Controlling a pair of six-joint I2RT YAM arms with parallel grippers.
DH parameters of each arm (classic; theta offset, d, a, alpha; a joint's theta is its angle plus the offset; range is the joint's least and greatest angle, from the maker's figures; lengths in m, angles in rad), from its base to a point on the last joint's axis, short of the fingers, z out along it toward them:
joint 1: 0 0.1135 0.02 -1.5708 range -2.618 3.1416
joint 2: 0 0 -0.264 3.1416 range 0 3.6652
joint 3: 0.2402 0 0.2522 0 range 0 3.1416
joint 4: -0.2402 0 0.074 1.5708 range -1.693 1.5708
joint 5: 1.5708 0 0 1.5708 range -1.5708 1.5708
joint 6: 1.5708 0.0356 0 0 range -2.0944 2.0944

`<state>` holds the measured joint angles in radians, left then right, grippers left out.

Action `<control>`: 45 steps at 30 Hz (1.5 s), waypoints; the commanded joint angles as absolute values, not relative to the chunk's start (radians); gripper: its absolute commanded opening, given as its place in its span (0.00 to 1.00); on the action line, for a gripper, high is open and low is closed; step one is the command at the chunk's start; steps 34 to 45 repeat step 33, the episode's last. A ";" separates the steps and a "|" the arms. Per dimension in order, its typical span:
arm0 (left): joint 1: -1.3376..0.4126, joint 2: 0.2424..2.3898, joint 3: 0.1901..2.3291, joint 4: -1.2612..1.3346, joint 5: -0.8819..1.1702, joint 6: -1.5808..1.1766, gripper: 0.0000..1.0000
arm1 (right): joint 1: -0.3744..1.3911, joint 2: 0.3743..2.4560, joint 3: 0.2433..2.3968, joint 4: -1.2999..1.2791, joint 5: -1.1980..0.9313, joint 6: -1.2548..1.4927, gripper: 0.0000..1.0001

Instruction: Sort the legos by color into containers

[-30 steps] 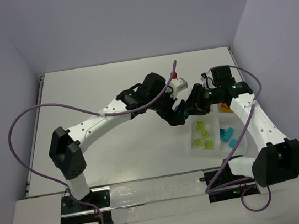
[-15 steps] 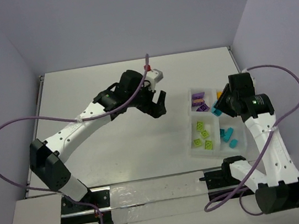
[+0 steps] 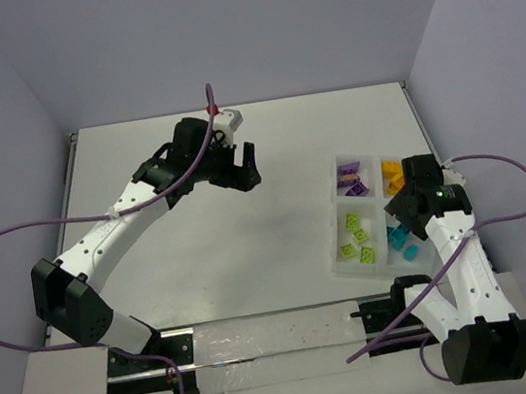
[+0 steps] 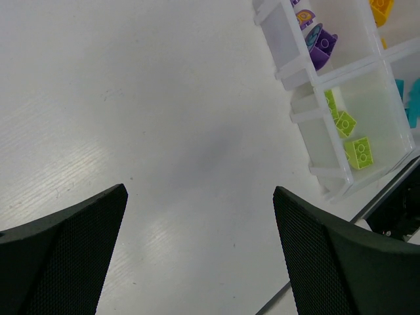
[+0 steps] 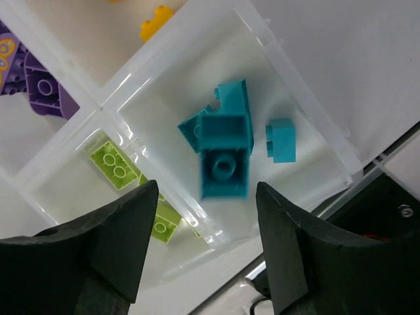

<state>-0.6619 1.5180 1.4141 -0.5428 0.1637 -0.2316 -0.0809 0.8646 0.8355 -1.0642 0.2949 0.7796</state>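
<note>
Four compartments of the tray hold the legos, grouped purple, yellow, green and teal, at the right of the white bench; walls pale lilac. Top view: left claw spread wide over mid-bench, arm stretched, well apart from tray; right claw above teal compartment. Left wrist: fingers wide, only bench between. Right wrist: fingers parted, blurred teal brick in the gap, touching neither.

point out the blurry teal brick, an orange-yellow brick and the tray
blurry teal brick (image 5: 225,167): right wrist view, on its hollow underside
orange-yellow brick (image 5: 156,21): right wrist view, on its visible end
tray (image 4: 300,68): left wrist view, on the wall between purple and green compartments
</note>
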 commanded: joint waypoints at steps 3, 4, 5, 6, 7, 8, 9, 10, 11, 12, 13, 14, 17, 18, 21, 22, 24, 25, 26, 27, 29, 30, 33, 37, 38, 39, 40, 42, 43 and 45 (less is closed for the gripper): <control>-0.660 1.476 1.414 -0.507 0.171 -0.257 0.99 | -0.092 0.887 0.843 -0.970 0.307 0.800 0.89; -0.659 1.475 1.417 -0.508 0.166 -0.258 0.99 | -0.092 0.890 0.857 -0.971 0.311 0.796 0.91; -0.658 1.473 1.421 -0.509 0.158 -0.258 0.99 | -0.092 0.894 0.878 -0.971 0.313 0.785 0.91; -0.656 1.471 1.424 -0.513 0.142 -0.260 0.99 | -0.092 0.898 0.897 -0.969 0.314 0.761 0.91; -0.652 1.469 1.428 -0.515 0.135 -0.264 0.99 | -0.092 0.899 0.922 -0.966 0.313 0.743 0.92; -0.642 1.467 1.434 -0.517 0.129 -0.269 0.99 | -0.091 0.896 0.952 -0.953 0.302 0.711 0.93; -0.624 1.464 1.439 -0.518 0.126 -0.276 0.99 | -0.091 0.893 0.985 -0.938 0.279 0.682 0.94; -0.603 1.460 1.443 -0.518 0.128 -0.286 0.99 | -0.091 0.890 1.017 -0.924 0.252 0.664 0.95; -0.583 1.457 1.446 -0.518 0.132 -0.295 0.99 | -0.091 0.882 1.042 -0.903 0.227 0.636 0.95; -0.564 1.453 1.450 -0.518 0.133 -0.305 0.99 | -0.090 0.878 1.064 -0.880 0.207 0.615 0.96; -0.546 1.449 1.454 -0.517 0.133 -0.316 0.99 | -0.089 0.876 1.085 -0.857 0.189 0.597 0.96; -0.529 1.447 1.458 -0.519 0.129 -0.326 0.99 | -0.089 0.878 1.103 -0.841 0.181 0.588 0.97; -0.475 1.449 1.477 -0.523 0.130 -0.358 0.99 | -0.079 0.933 1.190 -0.776 0.132 0.545 0.99; -0.453 1.455 1.489 -0.526 0.133 -0.374 0.99 | -0.071 0.957 1.230 -0.757 0.113 0.527 0.99; -0.406 1.476 1.525 -0.553 0.176 -0.405 0.99 | -0.037 1.030 1.323 -0.691 0.142 0.483 1.00; -0.397 1.484 1.541 -0.561 0.187 -0.414 0.99 | -0.022 1.053 1.351 -0.669 0.157 0.476 1.00; -0.382 1.488 1.578 -0.576 0.177 -0.421 0.99 | 0.019 1.091 1.398 -0.634 0.190 0.463 1.00; -0.369 1.488 1.588 -0.582 0.170 -0.427 0.99 | 0.057 1.106 1.423 -0.619 0.207 0.454 1.00; -0.357 1.489 1.598 -0.588 0.166 -0.432 0.99 | 0.090 1.120 1.446 -0.605 0.226 0.442 1.00; -0.345 1.493 1.612 -0.598 0.177 -0.440 0.99 | 0.108 1.137 1.464 -0.593 0.247 0.427 1.00; -0.322 1.505 1.632 -0.621 0.216 -0.461 0.99 | 0.130 1.191 1.503 -0.571 0.276 0.422 1.00; -0.318 1.505 1.634 -0.624 0.227 -0.469 0.99 | 0.130 1.206 1.519 -0.565 0.282 0.426 1.00; -0.316 1.487 1.613 -0.616 0.230 -0.486 0.99 | 0.132 1.265 1.588 -0.575 0.260 0.435 1.00; -0.316 1.487 1.613 -0.616 0.230 -0.486 0.99 | 0.132 1.265 1.588 -0.575 0.260 0.435 1.00; -0.316 1.487 1.613 -0.616 0.230 -0.486 0.99 | 0.132 1.265 1.588 -0.575 0.260 0.435 1.00; -0.316 1.487 1.613 -0.616 0.230 -0.486 0.99 | 0.132 1.265 1.588 -0.575 0.260 0.435 1.00; -0.316 1.487 1.613 -0.616 0.230 -0.486 0.99 | 0.132 1.265 1.588 -0.575 0.260 0.435 1.00; -0.316 1.487 1.613 -0.616 0.230 -0.486 0.99 | 0.132 1.265 1.588 -0.575 0.260 0.435 1.00; -0.316 1.487 1.613 -0.616 0.230 -0.486 0.99 | 0.132 1.265 1.588 -0.575 0.260 0.435 1.00; -0.316 1.487 1.613 -0.616 0.230 -0.486 0.99 | 0.132 1.265 1.588 -0.575 0.260 0.435 1.00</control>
